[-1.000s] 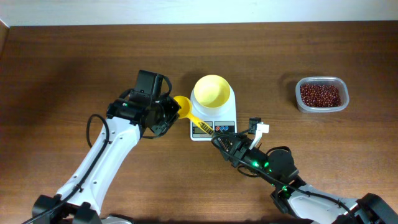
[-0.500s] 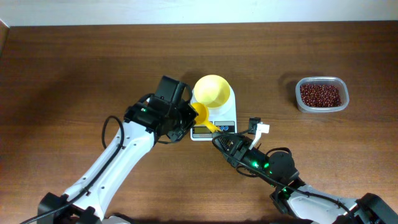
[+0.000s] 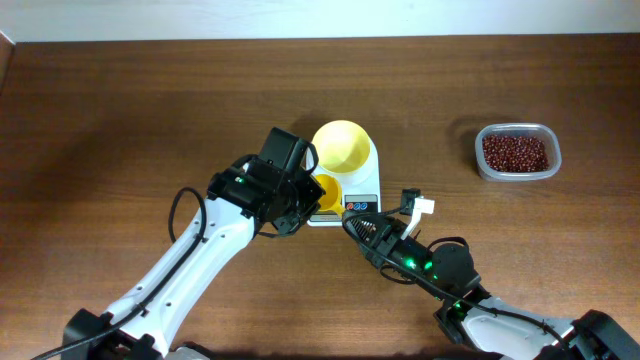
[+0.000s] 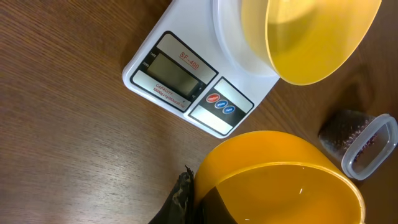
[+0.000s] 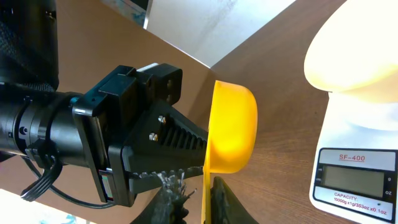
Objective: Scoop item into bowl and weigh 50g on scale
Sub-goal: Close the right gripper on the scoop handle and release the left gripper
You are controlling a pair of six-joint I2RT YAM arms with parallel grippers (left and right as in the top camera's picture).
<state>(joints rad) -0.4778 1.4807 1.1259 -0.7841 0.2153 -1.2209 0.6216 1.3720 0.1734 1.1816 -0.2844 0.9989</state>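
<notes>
Atop the white scale (image 4: 180,71) sits the round pale-yellow bowl (image 3: 340,145); left pincer (image 3: 308,192) clamps the scoop and right pincer (image 5: 196,202) is closing around its handle.

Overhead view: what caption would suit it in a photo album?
Left gripper holds a yellow scoop by the scale, right gripper at its handle; bowl empty, beans off to the right.

The left gripper (image 3: 306,197) is carrying the yellow plastic handled scoop (image 3: 327,189) rightward, over the front-left corner of the small white square digital scale (image 3: 371,183), while the right gripper (image 3: 350,226) is narrowing around the scoop's handle.
</notes>
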